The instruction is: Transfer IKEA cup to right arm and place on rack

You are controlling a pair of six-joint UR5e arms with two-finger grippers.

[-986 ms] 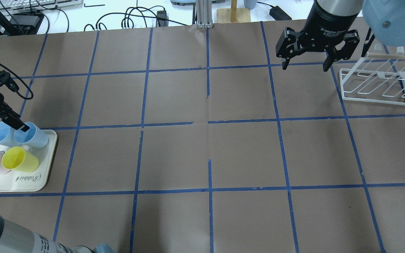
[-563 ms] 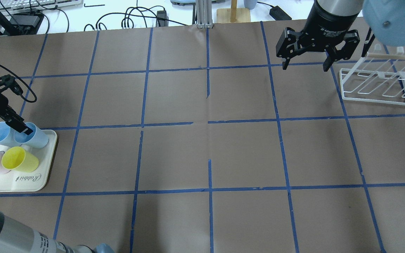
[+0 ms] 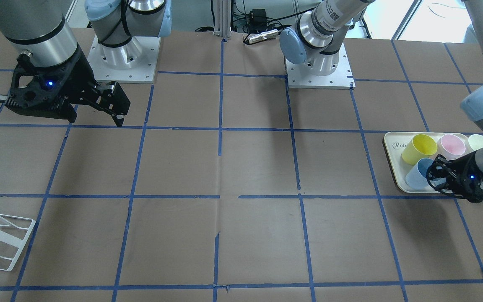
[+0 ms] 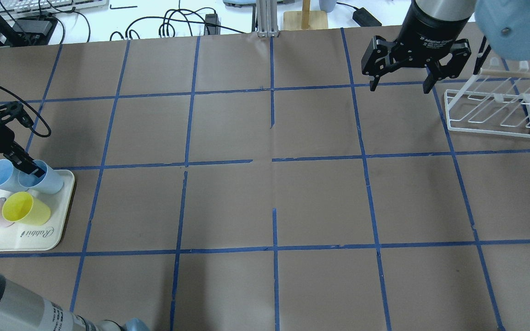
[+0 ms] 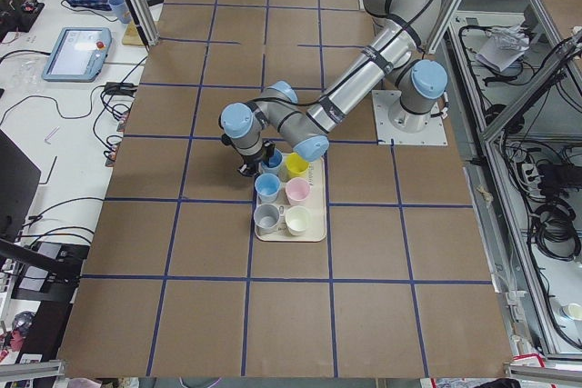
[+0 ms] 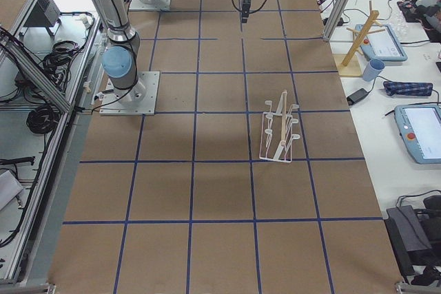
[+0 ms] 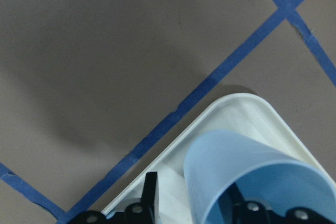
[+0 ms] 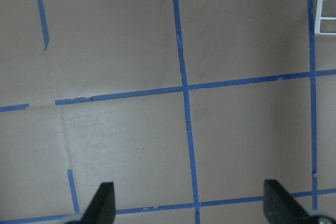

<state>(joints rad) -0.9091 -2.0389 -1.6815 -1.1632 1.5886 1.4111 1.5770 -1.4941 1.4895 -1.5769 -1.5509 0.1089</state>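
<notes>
The left end effector [image 4: 30,169] slants down from a low, bent arm, its fingers apart and straddling one wall of the blue cup [image 4: 49,182]. The wrist view shows one finger [image 7: 149,195] outside that wall; the overhead view shows only the inner one. The cup stands on the tray [image 4: 39,239]. The right end effector [image 4: 398,86] hangs spread wide above the surface [image 4: 269,202], with the rack [image 4: 490,117] just beside it.

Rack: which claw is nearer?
Right. The right claw hangs open beside the rack; the left claw is far off at the tray, straddling the IKEA cup rim.
</notes>
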